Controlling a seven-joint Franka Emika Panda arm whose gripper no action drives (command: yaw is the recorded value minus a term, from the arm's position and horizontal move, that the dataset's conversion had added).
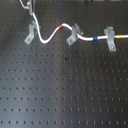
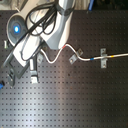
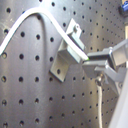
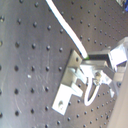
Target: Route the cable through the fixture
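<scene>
Cable (image 1: 51, 33) lies threaded through two metal fixtures (image 1: 73, 33), its end pinched by the pincer (image 3: 91, 60) beside a third.

Counter (image 1: 60, 95): matt black metal plate, regular grid of small holes. Fixture brackets (image 1: 73, 35): bare grey metal, dull satin sheen, smooth faces. Cable (image 1: 47, 36): smooth white cord, faintly glossy, likely plastic-sheathed. Tool (image 3: 92, 64): pale grey fingers (image 3: 102, 56), smooth, matt.
</scene>
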